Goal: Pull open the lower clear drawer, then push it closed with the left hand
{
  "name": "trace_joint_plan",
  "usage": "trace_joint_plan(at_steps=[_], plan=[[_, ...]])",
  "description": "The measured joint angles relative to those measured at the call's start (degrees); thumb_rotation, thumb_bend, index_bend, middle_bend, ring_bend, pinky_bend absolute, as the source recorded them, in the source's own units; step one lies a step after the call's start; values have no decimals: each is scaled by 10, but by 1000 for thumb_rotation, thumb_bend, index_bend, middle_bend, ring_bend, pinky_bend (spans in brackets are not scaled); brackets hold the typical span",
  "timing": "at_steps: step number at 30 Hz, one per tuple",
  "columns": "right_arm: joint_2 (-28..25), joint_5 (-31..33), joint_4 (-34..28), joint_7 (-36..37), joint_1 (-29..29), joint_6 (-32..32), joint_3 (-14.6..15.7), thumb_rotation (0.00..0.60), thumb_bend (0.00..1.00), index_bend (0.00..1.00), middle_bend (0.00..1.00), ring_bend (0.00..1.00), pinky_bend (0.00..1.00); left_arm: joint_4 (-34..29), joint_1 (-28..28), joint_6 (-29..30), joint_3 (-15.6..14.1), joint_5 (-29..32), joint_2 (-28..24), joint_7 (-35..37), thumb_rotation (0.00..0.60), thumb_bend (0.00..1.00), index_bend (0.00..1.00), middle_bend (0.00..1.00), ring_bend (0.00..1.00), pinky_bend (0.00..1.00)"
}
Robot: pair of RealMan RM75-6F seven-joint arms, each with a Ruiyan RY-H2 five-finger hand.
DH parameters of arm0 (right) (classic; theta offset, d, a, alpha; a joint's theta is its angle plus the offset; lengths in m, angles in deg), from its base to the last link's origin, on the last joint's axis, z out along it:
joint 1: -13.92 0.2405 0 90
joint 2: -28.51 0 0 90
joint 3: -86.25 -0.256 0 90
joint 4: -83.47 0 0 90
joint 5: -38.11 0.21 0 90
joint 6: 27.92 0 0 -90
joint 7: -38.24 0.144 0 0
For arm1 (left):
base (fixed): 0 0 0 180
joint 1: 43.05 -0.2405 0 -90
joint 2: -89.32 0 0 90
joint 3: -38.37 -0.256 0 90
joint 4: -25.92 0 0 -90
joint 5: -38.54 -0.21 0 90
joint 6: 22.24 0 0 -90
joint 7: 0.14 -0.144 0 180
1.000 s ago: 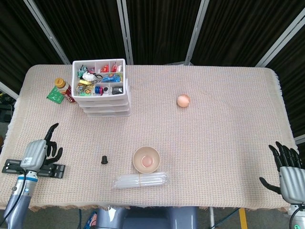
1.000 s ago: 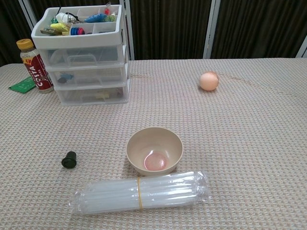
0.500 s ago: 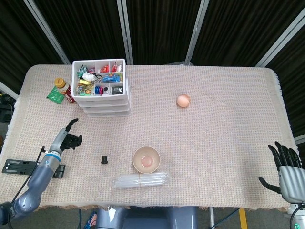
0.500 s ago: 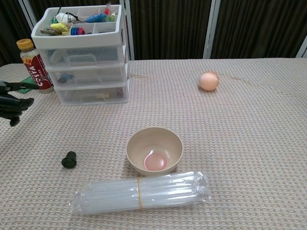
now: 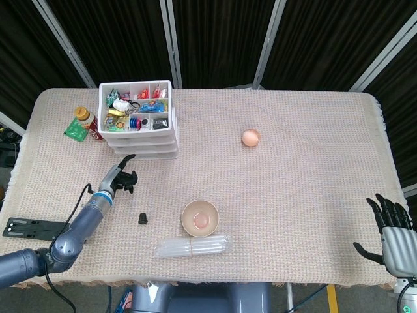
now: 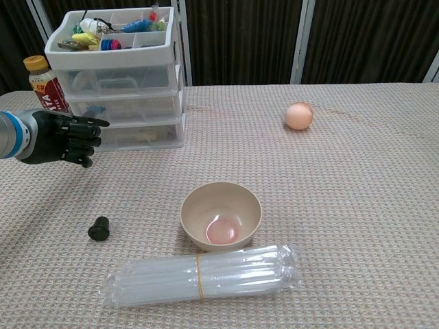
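A white drawer unit (image 5: pixel 138 124) stands at the table's back left, with an open tray of small items on top and three clear drawers below. The lower clear drawer (image 6: pixel 134 135) sits flush in the stack, as do the two above it. My left hand (image 6: pixel 62 137) hovers just left of and in front of that drawer, empty, fingers loosely bent and one finger reaching toward the drawer front without touching it. In the head view this left hand (image 5: pixel 120 175) lies a short way in front of the unit. My right hand (image 5: pixel 394 235) hovers above the front right table edge, fingers spread, holding nothing.
A bottle (image 6: pixel 46 92) and a green packet (image 5: pixel 75 129) lie left of the unit. A black cap (image 6: pixel 99 228), a beige bowl (image 6: pixel 221 214) and a bundle of clear tubes (image 6: pixel 200 274) sit near the front. A peach ball (image 6: pixel 299 116) lies mid-table.
My left arm has swung from the front left table edge forward and rightward, bringing the hand close to the lower drawer. The right hand and the drawers have not moved.
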Motion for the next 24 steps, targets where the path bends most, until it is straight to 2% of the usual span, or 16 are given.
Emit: trace_joint_plan(at_steps=[10, 16, 24], plan=[[0, -1, 0, 4, 0, 0, 0, 600, 76, 92, 0, 0, 0, 43, 35, 6, -19, 54, 41, -13, 600, 764, 0, 970, 896, 687], [0, -3, -1, 1, -1, -5, 0, 600, 76, 92, 0, 0, 0, 71, 47, 0, -11, 77, 59, -8, 600, 761, 0, 970, 896, 687], [2, -2, 1, 1, -1, -6, -2, 600, 75, 91, 0, 0, 0, 114, 62, -52, 0, 100, 80, 5, 600, 761, 0, 970, 896, 687]])
